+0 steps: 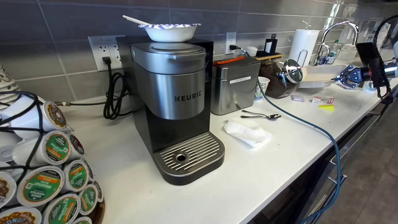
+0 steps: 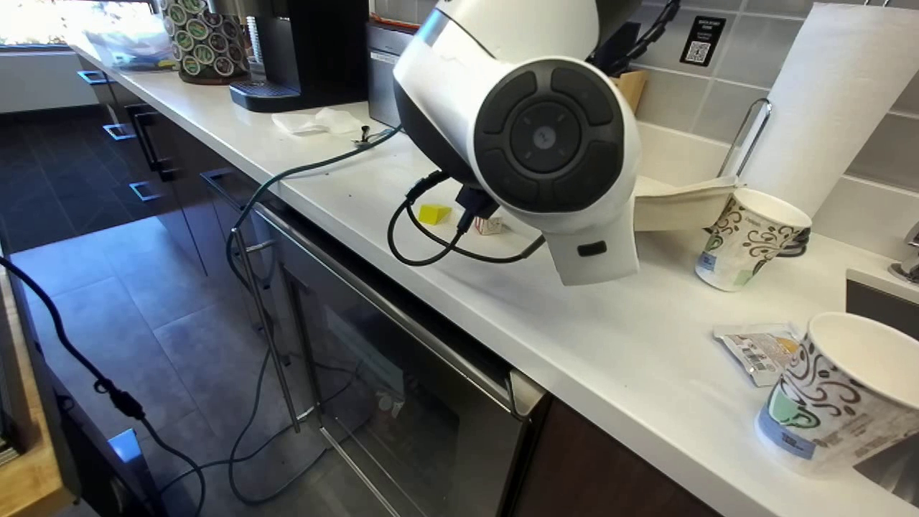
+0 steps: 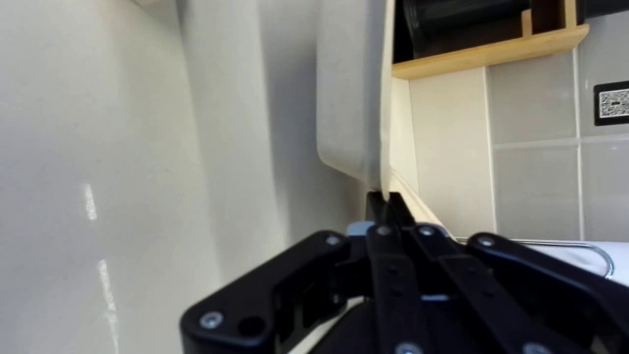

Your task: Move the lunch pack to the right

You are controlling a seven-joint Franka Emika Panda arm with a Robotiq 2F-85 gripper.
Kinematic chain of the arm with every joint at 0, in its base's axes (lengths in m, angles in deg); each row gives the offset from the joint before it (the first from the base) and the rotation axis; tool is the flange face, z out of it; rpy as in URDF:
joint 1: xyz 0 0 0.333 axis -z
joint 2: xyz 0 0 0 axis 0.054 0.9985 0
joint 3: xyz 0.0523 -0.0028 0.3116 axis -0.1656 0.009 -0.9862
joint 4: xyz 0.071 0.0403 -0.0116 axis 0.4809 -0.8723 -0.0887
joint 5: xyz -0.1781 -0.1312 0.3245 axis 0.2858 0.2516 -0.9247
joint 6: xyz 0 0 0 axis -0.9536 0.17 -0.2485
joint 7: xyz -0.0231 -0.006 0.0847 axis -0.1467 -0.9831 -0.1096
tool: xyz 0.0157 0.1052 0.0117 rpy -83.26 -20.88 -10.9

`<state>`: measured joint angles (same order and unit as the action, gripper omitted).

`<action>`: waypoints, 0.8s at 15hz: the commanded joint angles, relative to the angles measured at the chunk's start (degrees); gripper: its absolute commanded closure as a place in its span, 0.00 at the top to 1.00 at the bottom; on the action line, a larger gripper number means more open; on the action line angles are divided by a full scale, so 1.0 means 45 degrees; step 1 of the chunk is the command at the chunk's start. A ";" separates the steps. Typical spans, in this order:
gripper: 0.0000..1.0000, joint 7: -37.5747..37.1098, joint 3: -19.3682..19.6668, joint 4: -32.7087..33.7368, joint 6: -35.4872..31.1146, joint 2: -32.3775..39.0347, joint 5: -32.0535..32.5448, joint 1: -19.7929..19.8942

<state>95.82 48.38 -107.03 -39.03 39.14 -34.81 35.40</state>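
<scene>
The lunch pack, a large white foam takeout box (image 1: 317, 74), stands open on the counter in front of the paper towel roll. In an exterior view its near side (image 2: 678, 208) shows, partly hidden behind the robot arm. In the wrist view its wall and rim (image 3: 346, 93) run down to the fingertips. My gripper (image 3: 385, 200) is closed with the rim pinched between its fingertips. In an exterior view the gripper (image 1: 335, 79) meets the box's edge from the sink side. The gripper is hidden behind the arm in the remaining exterior view.
A dark jar (image 1: 275, 77) with a shiny lid touches or nearly touches the box. The paper towel roll (image 1: 304, 46) stands behind. Small dice (image 1: 321, 99) and a yellow block (image 1: 326, 107) lie in front. Paper cups (image 2: 750, 237) stand sinkward. A blue cable (image 1: 298, 117) crosses the counter.
</scene>
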 commanded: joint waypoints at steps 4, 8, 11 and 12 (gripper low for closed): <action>0.35 -0.1441 -0.0192 0.1208 -0.0105 0.0798 0.1130 0.0060; 0.64 -0.1191 0.0251 0.0050 -0.0242 -0.0152 0.1891 -0.0324; 0.88 -0.0661 0.1068 -0.1807 -0.1940 -0.1473 0.2451 -0.1057; 0.94 -0.0338 0.1244 -0.2540 -0.2393 -0.1985 0.2490 -0.1282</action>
<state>91.45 51.14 -107.16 -43.99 38.11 -25.69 33.26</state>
